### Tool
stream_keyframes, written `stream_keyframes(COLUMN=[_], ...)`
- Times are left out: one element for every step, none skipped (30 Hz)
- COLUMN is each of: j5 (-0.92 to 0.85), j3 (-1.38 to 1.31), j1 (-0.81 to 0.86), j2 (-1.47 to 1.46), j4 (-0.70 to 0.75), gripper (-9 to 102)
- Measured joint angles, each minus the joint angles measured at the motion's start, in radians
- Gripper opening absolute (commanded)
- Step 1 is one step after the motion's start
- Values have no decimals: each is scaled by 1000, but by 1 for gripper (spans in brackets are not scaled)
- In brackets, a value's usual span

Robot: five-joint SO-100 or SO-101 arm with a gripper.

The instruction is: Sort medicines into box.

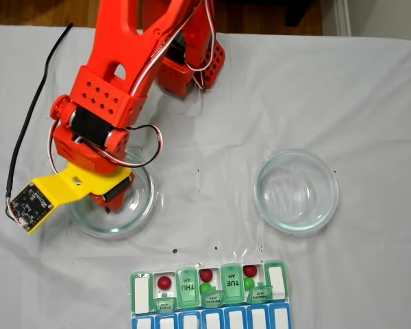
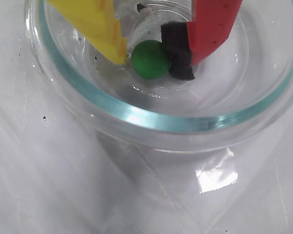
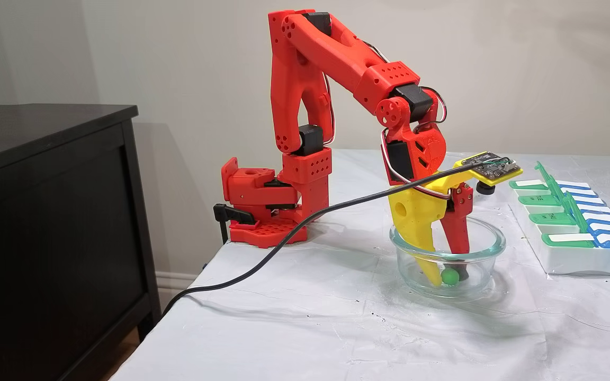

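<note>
We are closing the gripper (image 2: 158,61) on the last green ball (image 2: 150,59) in its dish (image 2: 136,119); next, lift toward the box (image 1: 140,291).

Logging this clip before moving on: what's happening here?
The red arm has its gripper down in a glass dish, fingers either side of a green ball, closing on or just gripping it. The pill organizer already holds three red and two green balls in open cells. The other glass dish sits empty to the right in the top-down fixed view.
</note>
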Motion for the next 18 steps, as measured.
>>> stream_keyframes(j5=[0,0,0,0,0,0,0,0,2,2,2,2,2,2,2,2,2,2], j3=[0,0,0,0,0,0,0,0,0,0,0,0,0,0,2,5,12,15], j1=[0,0,0,0,0,0,2,2,2,2,2,2,2,2,2,2,0,-3], j2=[-2,-2,-2,-2,-2,-2,-2,-2,-2,-2,-2,-2,-2,-2,-2,-2,-2,-2], j4=[-3,-6,-9,-12,-15,-18,-21,-25,-28,-28,-28,-28,-31,-34,-38,-40,-43,-44], gripper=[15,15,15,14,14,15,14,14,14,14,14,14,13,12,12,11,11,11])
